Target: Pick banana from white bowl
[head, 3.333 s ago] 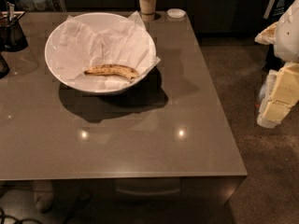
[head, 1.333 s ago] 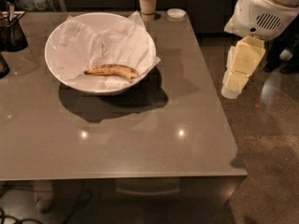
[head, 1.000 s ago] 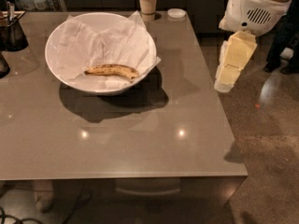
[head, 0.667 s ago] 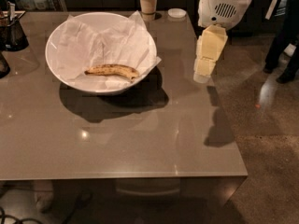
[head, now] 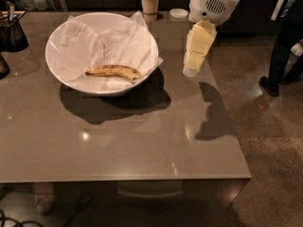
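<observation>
The speckled yellow banana [head: 113,71] lies on crumpled white paper in the wide white bowl [head: 56,38], at the far left-middle of the grey table [head: 142,145]. My gripper [head: 191,70], pale yellow below a white arm housing, hangs above the table's right part. It is to the right of the bowl, apart from it, pointing down, and holds nothing.
A paper cup [head: 149,4] and a small white lid [head: 179,13] stand at the table's far edge behind the bowl. A dark holder [head: 12,30] stands at the far left. A person [head: 284,46] stands on the floor to the right.
My arm has swung in from the right, off the table's side, and to the left over the table, ending near the bowl's right rim. The banana and the bowl have not moved.
</observation>
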`<state>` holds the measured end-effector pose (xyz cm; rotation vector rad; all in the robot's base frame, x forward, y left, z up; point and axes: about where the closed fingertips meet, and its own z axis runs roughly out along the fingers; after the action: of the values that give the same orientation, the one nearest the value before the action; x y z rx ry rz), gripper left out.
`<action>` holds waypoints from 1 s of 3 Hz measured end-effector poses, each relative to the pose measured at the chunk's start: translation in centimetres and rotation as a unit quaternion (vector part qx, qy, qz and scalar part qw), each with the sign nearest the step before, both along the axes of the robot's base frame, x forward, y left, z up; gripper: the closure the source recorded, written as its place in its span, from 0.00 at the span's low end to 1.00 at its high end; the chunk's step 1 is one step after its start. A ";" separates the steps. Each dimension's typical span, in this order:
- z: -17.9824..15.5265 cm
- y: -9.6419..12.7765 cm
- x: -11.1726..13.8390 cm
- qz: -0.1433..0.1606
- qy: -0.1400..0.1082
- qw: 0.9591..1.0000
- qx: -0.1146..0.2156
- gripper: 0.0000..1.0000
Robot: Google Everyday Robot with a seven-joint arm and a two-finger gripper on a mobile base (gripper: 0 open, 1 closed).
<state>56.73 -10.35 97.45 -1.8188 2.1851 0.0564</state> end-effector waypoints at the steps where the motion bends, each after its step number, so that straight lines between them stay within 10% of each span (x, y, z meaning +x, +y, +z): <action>1: 0.4 3.3 1.9 0.029 0.005 1.000 0.009 0.00; 3: 0.8 4.6 3.1 0.018 -0.015 0.999 0.041 0.00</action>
<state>59.79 -5.77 98.30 -1.8025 2.0987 0.1250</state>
